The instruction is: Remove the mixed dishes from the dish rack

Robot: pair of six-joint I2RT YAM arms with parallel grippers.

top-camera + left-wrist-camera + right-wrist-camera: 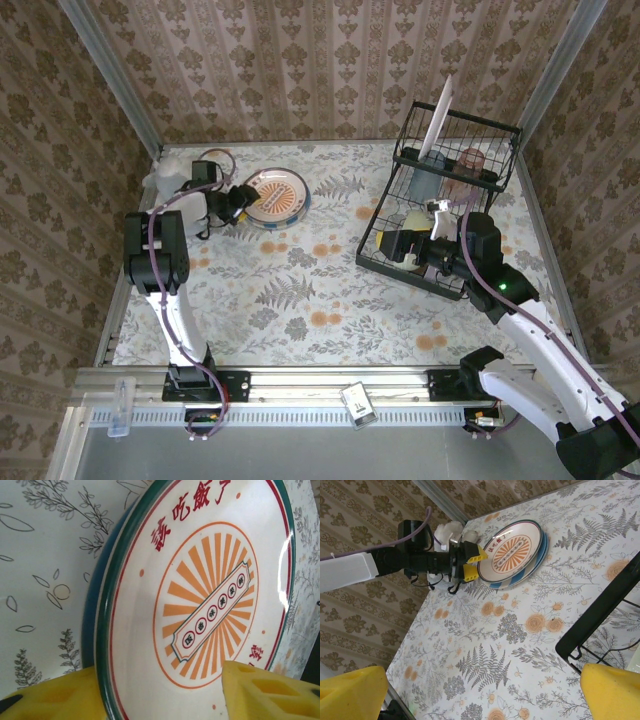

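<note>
Plate [277, 195] stacked on blue plate [91, 625], clear of rack [450, 172] — left claw [471, 563] parted astride rim, gripping nothing; right claw [480, 692] wide, empty.

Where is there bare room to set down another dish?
The table is bare in the middle, between the stacked plates and the dish rack, and along the near edge between the arms. Crowded: the far left corner with plates and left gripper, and the rack's side.
</note>
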